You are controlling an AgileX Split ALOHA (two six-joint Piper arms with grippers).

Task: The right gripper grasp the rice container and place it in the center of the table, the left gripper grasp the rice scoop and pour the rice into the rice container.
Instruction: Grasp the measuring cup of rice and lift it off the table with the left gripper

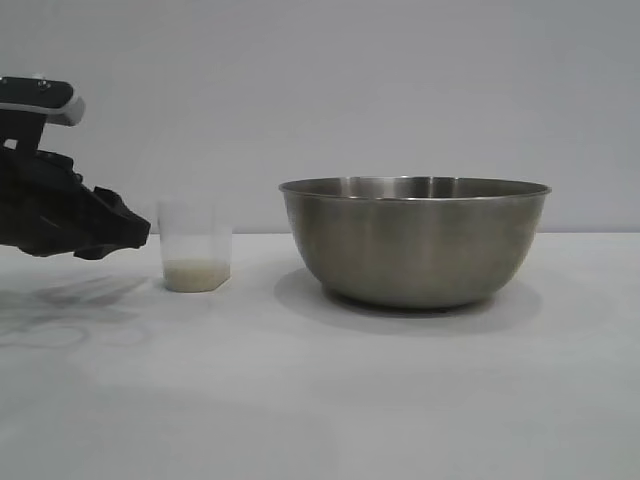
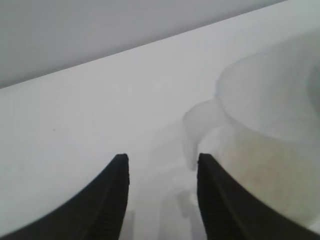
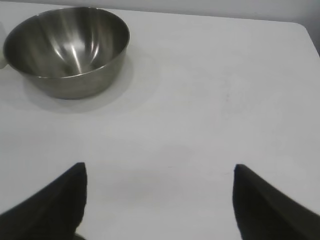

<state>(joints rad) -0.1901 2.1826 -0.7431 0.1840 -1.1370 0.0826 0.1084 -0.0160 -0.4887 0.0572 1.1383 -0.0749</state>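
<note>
One white counter (image 1: 320, 400) carries everything, seen level from outside the rig. On it, largest first, stands the steel rice container (image 1: 415, 240), upright and empty, toward three o'clock of centre. Well apart from it, at nine o'clock of the bowl, stands the frosted rice scoop (image 1: 195, 246), upright, with a low layer of rice (image 1: 195, 272) in its bottom.

At nine o'clock of the scoop, just beside it, the left pincer (image 1: 135, 232) hangs low over the counter, its tips pointing at the cup. Only the left wrist view shows the gap: the two fingers (image 2: 112, 200) stand half spread, nothing between them, and the scoop's side handle (image 2: 197, 125) lies just ahead of one tip; contact there cannot be told.

The right pincer (image 3: 160, 200) shows only in its own wrist view, spread wide and empty, with the rice container (image 3: 67, 47) well apart from it, across bare counter.
</note>
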